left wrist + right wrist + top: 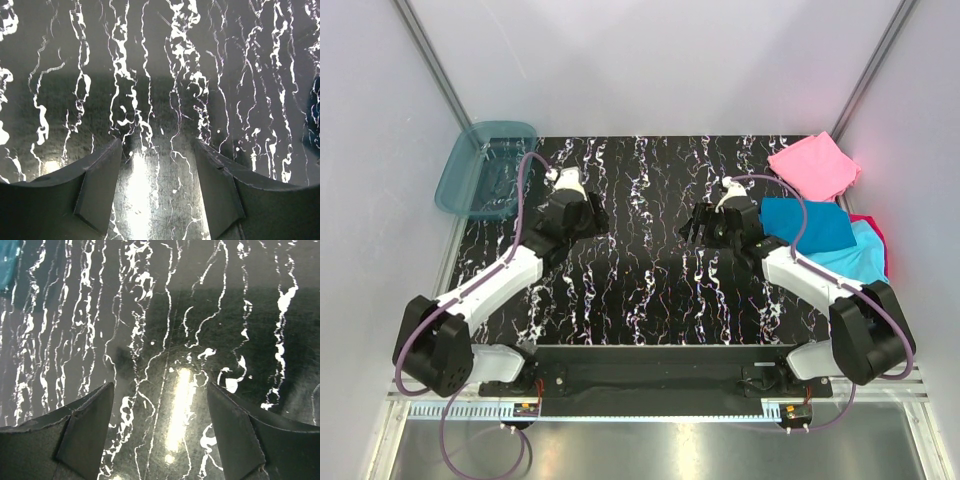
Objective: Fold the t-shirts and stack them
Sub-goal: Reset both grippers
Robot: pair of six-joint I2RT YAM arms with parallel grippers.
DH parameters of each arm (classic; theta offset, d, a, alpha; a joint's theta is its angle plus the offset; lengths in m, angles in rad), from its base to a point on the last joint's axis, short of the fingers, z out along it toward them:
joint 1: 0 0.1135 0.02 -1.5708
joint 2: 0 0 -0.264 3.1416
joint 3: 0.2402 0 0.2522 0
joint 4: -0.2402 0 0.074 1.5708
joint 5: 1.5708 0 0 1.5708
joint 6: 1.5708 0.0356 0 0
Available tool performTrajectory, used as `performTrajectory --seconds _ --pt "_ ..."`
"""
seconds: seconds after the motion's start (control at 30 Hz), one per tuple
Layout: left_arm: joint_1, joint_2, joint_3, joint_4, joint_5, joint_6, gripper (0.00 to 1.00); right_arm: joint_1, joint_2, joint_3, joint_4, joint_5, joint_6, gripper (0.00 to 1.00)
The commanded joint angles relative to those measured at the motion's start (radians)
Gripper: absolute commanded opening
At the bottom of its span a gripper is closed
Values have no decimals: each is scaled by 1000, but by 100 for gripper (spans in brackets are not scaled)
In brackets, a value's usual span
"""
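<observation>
Black marbled table (650, 300), middle bare, both arms reaching over it. Shirts are all at the far right: teal-blue shirt (810, 225) folded flat on top of a cyan shirt (860, 262), with a sliver of magenta-red shirt (876, 226) showing at the pile's right edge. How those lower two are layered I cannot tell. Pink shirt (815, 165) is folded too, lying just behind the pile at the far corner, overlap unclear. Blue plastic tub (485, 170) sits at the far left corner, hanging partly off the edge, well apart from the shirts.

Left gripper (157, 145) hovers over bare table left of centre, fingers spread, nothing between them. Right gripper (160, 387) is just beside the teal-blue shirt's near-left side, fingers wide apart, also holding nothing.

Judgement: folding looks done; what is left is probably getting the pink shirt onto the pile. To do it well, take it with the right arm, pinch through all layers at one edge so the fold does not open, lift low, then lay it square on the teal-blue one.
</observation>
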Motion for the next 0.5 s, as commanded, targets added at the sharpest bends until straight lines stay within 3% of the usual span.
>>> performTrajectory --seconds 0.0,0.2,0.47 --pt "-3 -20 4 165 13 -35 64 10 -16 -2 45 62 -28 82" --pt "-7 -4 4 154 38 -74 64 12 -41 -16 54 64 -19 84" --pt "-115 35 -110 289 4 -167 63 12 -44 -55 138 -7 69 88"
